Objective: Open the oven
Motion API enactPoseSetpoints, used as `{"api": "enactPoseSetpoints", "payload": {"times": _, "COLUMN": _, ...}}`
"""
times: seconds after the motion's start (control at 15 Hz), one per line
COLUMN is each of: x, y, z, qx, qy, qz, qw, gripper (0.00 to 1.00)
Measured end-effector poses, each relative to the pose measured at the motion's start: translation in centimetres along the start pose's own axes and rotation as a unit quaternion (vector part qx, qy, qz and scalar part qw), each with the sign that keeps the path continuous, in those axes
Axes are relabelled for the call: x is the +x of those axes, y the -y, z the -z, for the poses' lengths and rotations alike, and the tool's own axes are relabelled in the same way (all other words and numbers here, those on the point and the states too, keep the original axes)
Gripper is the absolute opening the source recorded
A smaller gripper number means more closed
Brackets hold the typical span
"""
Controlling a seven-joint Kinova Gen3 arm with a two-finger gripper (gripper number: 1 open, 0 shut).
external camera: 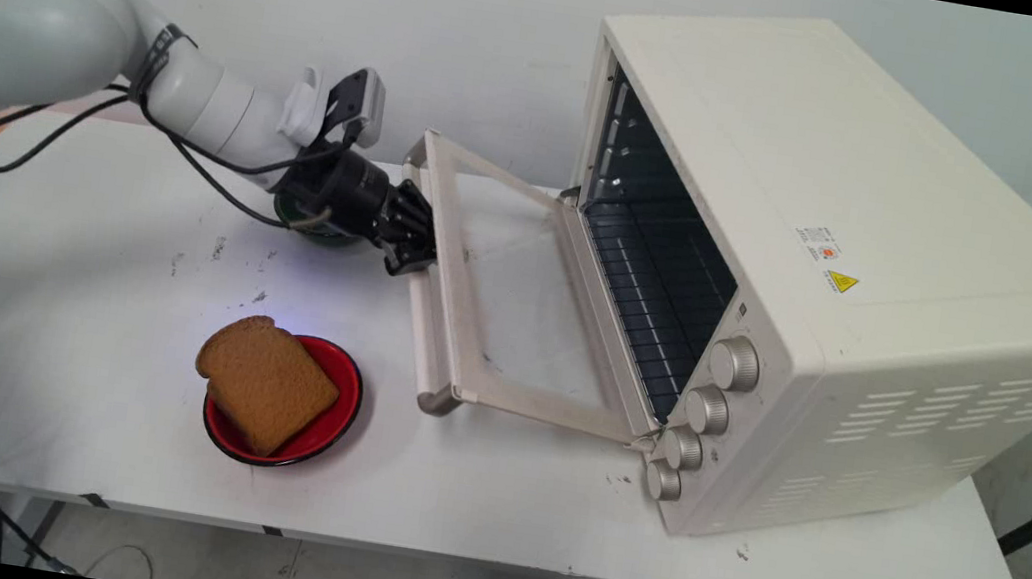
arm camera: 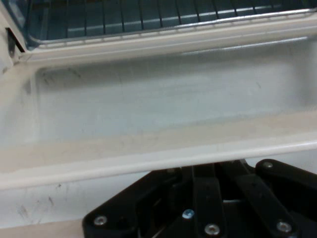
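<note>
while your tool (external camera: 410, 236) sits against the handle bar (external camera: 429, 308) of the oven door (external camera: 513, 309), you cannot tell from either view whether it is clamped on that bar or only resting beside it; the bar hides the tips in the hand view, so treat the grip as unproven.

closest to the tool, the risk is a slip: the bar looks smooth and rounded, and if the door is pushed or pulled off-line the tool could skid along it toward the near end. just behind the tool, half hidden by the wrist, sits a dark green object (external camera: 322, 230) on the desk (external camera: 72, 288); backing straight out could knock it, and the hanging cables (external camera: 200, 169) could snag there.

off to the tool's side, toward the desk's near edge, a red plate (external camera: 336, 406) carries a slice of brown bread (external camera: 266, 383), well apart from the door, with open desk between.

ahead of the tool the door lies dropped open, nearly flat, and beyond it the oven (external camera: 841, 275) cavity with its wire rack (external camera: 652, 289) stands clear. the oven's far corner sits near the desk's edge, so a hard shove on the door could shift it.
</note>
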Motion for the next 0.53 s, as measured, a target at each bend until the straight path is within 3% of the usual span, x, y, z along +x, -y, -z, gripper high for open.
{"api": "enactPoseSetpoints", "payload": {"times": 0.53, "x": -2.3, "y": -0.2, "z": -0.4, "qx": 0.000, "qy": 0.005, "qz": -0.003, "qw": 1.0000, "gripper": 0.00}}
